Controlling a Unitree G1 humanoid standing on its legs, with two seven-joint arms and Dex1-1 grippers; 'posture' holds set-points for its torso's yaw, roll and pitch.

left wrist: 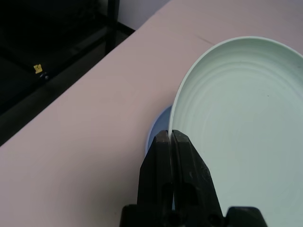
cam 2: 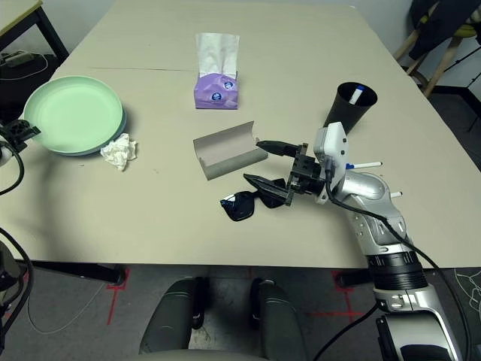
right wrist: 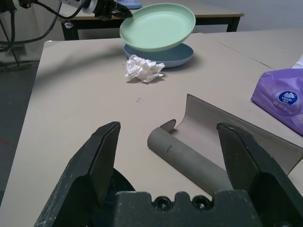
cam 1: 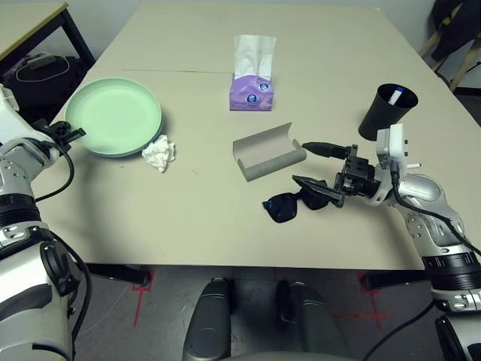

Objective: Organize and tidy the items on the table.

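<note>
1. Head views. Table carries the items spread across it. The pale green plate sits at the robot's left, with the crumpled tissue wad just beside its near rim. The grey glasses case lies open at centre, the purple tissue box stands beyond it, and the black cup stands to the right holding a white pen. The black sunglasses lie just in front of the case. The right gripper hangs over the sunglasses, fingers spread wide and level, one finger near the case end, the other over the sunglasses frame; nothing is gripped. The left gripper is at the near-left rim of the green plate.

2. Left wrist view. The left gripper's fingers are pressed together on the rim of the green plate, which is tilted up off the pale blue plate beneath it. Judgement: the rim is pinched and the plate is being lifted or shifted.

3. Right wrist view. Fingers stand well apart, framing the open case. The green plate is raised at one edge above the blue plate, with the tissue wad in front of both.

4. Step in hand, as judged: the left arm handles the plate stack while the right is poised to collect the sunglasses. The next move calls for lowering the right fingers astride the frame, closing gently, then placing the sunglasses in the case. Risk: the thin frame may slide away.
</note>
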